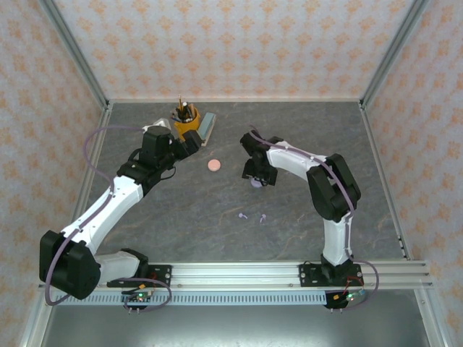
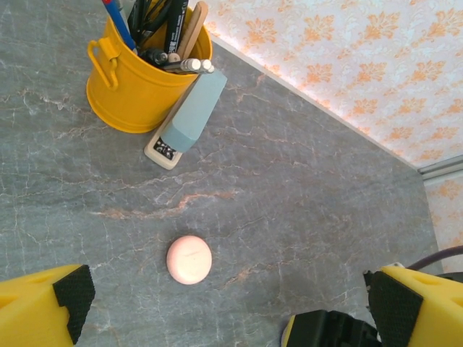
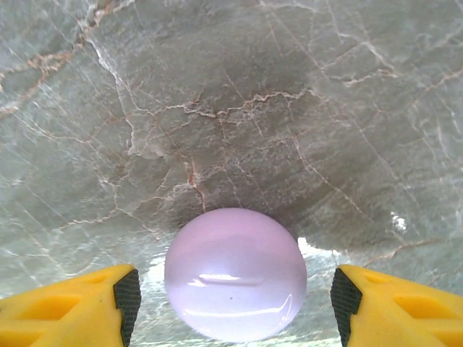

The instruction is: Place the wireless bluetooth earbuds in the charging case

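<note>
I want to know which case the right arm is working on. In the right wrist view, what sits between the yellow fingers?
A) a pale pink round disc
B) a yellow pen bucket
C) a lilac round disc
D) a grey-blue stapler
C: a lilac round disc lies on the table inside the open right gripper, with a gap showing on each side of it.

A robotics lab test cell is indicated: a left arm (image 1: 108, 206) and a right arm (image 1: 329, 189) are bolted to an aluminium rail (image 1: 239, 272), and the grey marble-patterned table (image 1: 188, 231) is enclosed by metal-framed panels (image 1: 239, 50) covered in orange floral wallpaper.
</note>
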